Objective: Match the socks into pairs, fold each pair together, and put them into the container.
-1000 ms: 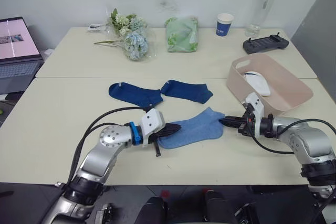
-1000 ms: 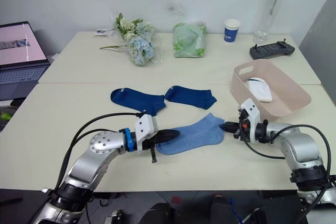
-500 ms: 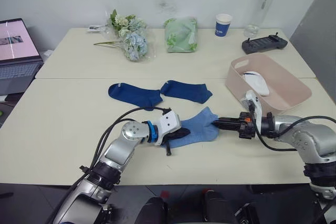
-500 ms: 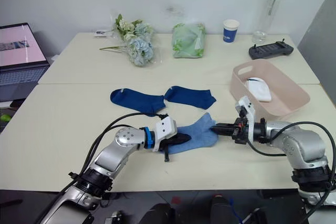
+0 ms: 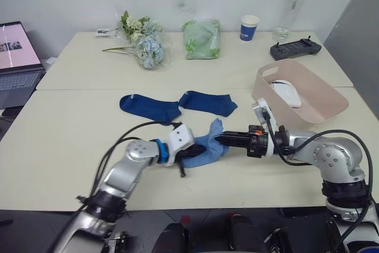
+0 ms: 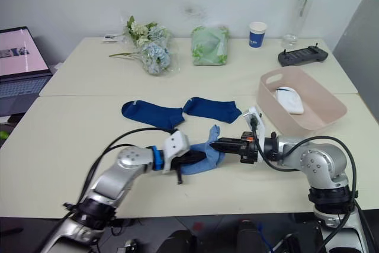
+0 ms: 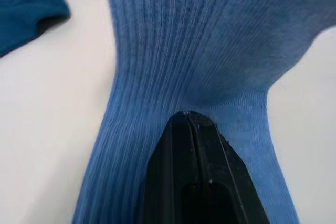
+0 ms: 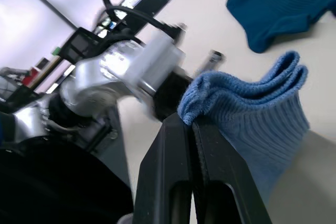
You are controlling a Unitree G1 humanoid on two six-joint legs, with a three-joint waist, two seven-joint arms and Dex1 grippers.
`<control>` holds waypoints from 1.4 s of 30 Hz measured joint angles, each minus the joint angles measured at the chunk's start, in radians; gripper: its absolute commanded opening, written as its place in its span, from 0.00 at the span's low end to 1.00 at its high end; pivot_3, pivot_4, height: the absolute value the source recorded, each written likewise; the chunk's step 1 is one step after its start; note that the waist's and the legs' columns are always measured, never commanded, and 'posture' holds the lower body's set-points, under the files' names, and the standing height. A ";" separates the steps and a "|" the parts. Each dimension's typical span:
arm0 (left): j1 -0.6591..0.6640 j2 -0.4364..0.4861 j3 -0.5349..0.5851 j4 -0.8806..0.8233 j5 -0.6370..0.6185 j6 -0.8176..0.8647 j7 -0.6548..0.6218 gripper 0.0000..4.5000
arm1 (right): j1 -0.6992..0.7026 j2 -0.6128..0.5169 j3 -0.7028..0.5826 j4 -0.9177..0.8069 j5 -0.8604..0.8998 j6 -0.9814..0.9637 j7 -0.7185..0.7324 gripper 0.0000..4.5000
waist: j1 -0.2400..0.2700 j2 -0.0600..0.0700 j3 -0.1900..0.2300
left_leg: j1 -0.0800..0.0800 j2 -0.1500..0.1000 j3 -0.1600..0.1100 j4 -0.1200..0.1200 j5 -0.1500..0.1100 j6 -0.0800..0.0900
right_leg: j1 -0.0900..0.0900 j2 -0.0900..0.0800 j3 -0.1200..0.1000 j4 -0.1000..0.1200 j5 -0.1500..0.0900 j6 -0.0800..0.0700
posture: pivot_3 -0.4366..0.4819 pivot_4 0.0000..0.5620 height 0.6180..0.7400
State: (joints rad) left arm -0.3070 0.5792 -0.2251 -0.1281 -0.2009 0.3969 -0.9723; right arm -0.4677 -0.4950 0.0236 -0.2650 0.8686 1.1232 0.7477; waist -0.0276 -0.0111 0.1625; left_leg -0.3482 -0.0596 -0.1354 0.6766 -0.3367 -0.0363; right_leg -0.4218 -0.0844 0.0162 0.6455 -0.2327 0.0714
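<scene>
At the near edge of the table (image 5: pixel 53 122), light blue socks (image 5: pixel 204 146) bunched between both arms, mid-fold. Left pincer (image 5: pixel 195 150) clamped shut on one end; right pincer (image 5: pixel 220 140) closed on the other end, lifted and carried over toward the left. Next move likely: lay the raised end down flat, then release. Two navy socks (image 5: pixel 177 103) just behind, unpaired. Pink tub (image 5: pixel 323 102) at right, holding a white bundle (image 5: pixel 286 93), probably the white pair.

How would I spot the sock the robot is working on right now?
Start at the pink tub on the right of the table, then look left along the front edge. Bunched between the two grippers lies the light blue sock, paler than the two flat navy socks behind it.
</scene>
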 measured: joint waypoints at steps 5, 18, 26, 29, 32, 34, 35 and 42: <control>0.042 0.203 0.146 -0.197 -0.106 0.147 -0.067 0.00 | -0.067 -0.006 0.122 0.026 -0.109 -0.047 0.012 0.00 | -0.005 0.001 0.000 | 0.000 0.001 0.000 0.000 0.000 0.000 | 0.000 0.000 0.000 -0.001 0.000 0.000 | 0.48 0.27 1.00; 0.065 0.227 0.258 -0.174 -0.120 0.133 0.012 0.00 | -0.105 0.082 0.304 0.093 -0.230 -0.094 0.049 0.11 | 0.001 0.001 0.001 | 0.000 0.000 0.000 0.000 0.000 0.000 | 0.000 -0.001 0.000 -0.001 0.000 0.000 | 0.48 0.27 1.00; 0.032 0.202 0.253 -0.178 -0.129 0.136 0.031 0.00 | -0.150 0.164 0.148 0.100 -0.128 0.018 0.003 0.70 | -0.002 0.001 0.001 | 0.000 0.001 -0.001 0.000 0.000 0.000 | -0.001 -0.001 0.000 -0.001 0.000 0.000 | 0.48 0.27 1.00; 0.005 0.189 0.242 -0.177 -0.130 0.136 0.031 0.00 | -0.155 0.174 0.096 0.100 -0.100 0.049 -0.028 0.94 | -0.002 0.001 0.001 | -0.001 0.000 0.000 0.000 0.000 0.000 | -0.001 -0.001 0.000 -0.001 0.000 0.000 | 0.48 0.27 1.00; -0.029 0.097 0.233 -0.192 -0.171 0.157 0.062 0.00 | -0.152 0.128 0.084 0.107 -0.114 0.049 -0.047 0.99 | 0.005 0.000 0.001 | -0.002 0.000 -0.001 0.001 0.000 0.000 | 0.000 -0.002 0.000 -0.002 0.000 0.000 | 0.48 0.27 1.00; -0.020 0.069 0.186 -0.228 -0.185 0.172 0.067 0.00 | -0.141 0.089 0.073 0.114 -0.139 0.049 -0.060 0.99 | 0.003 0.000 0.001 | -0.002 0.000 0.000 0.001 0.000 0.000 | -0.001 -0.003 0.001 -0.002 0.000 0.000 | 0.48 0.27 1.00; 0.005 0.074 0.151 -0.243 -0.178 0.171 0.064 0.00 | -0.133 0.070 0.071 0.116 -0.144 0.051 -0.065 0.99 | 0.000 0.000 0.001 | -0.001 0.000 0.000 0.000 0.000 0.000 | -0.001 -0.003 0.001 -0.002 0.000 0.000 | 0.48 0.27 1.00; 0.117 0.120 0.025 -0.144 -0.028 0.068 0.070 0.00 | -0.096 0.048 0.077 0.116 -0.164 0.066 -0.084 0.99 | -0.009 0.001 0.001 | 0.000 0.001 0.000 -0.001 0.000 0.000 | -0.002 0.002 0.001 0.000 0.000 -0.001 | 0.48 0.27 1.00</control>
State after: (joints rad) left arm -0.1903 0.6993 -0.2006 -0.2724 -0.2290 0.4651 -0.9024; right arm -0.5640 -0.4466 0.1008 -0.1493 0.7045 1.1893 0.6636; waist -0.0369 -0.0104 0.1633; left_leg -0.3486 -0.0589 -0.1350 0.6754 -0.3371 -0.0359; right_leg -0.4235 -0.0826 0.0175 0.6457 -0.2323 0.0706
